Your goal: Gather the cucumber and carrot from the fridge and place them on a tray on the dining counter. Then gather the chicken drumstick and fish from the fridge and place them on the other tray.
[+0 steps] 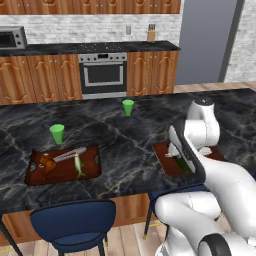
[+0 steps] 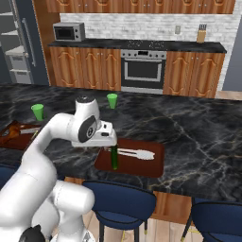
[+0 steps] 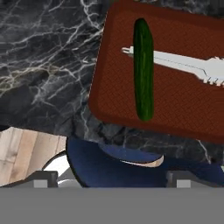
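Here: dark green cucumber [image 3: 143,70], long, smooth, lying on brown tray [image 3: 113,94].

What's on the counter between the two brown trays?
Nothing: in the left base view, bare dark marble separates the tray with the fish from the tray with the cucumber. The green cups stand farther back.

Cucumber [image 3: 143,70]: dark green, long, intact, flat on brown tray [image 3: 109,83] directly beneath gripper [image 2: 113,150], across white tongs. Second tray [image 1: 35,172], well off to gripper's left: fish [image 1: 78,165], chicken drumstick [image 1: 47,163] lying flat.
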Robot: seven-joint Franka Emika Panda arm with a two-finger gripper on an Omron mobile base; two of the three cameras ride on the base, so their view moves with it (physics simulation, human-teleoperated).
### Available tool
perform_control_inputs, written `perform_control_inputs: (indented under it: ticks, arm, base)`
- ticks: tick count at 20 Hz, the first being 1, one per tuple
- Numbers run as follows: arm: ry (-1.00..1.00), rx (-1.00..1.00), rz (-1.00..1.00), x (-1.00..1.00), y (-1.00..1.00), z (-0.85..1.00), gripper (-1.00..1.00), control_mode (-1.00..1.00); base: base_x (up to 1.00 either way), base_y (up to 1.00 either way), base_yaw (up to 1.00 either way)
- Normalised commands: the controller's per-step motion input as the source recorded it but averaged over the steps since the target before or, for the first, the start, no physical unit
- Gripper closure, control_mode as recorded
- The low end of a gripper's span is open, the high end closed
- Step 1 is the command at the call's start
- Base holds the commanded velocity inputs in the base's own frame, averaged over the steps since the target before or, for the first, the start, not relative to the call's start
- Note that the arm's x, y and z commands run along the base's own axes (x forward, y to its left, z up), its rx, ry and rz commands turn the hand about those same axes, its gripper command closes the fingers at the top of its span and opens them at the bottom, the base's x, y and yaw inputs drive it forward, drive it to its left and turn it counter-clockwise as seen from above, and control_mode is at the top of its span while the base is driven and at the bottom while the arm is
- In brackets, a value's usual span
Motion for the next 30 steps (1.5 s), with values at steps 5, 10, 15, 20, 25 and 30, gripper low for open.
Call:
perform_control_inputs:
  ticks: [5,10,15,20,25,30]
  arm:
    - [-0.26,-0.05,0.00,-1.00,0.14,0.73,-1.00,-1.00]
    - [-0.26,-0.04,0.00,-0.69,0.00,0.53,-1.00,-1.00]
    - [-0.07,-0.02,0.00,-0.37,0.31,0.00,-1.00,-1.00]
    - [0.00,0.00,0.00,0.00,0.00,0.00,-1.00,1.00]
    - [0.00,0.00,0.00,0.00,0.00,0.00,-1.00,1.00]
    - [0.00,0.00,0.00,0.00,0.00,0.00,-1.00,1.00]
  base:
    - [0.00,0.00,0.00]
    - [0.00,0.00,0.00]
    - [0.00,0.00,0.00]
    - [-0.32,0.93,0.00]
    - [-0.40,1.00,0.00]
    - [-0.56,1.00,0.00]
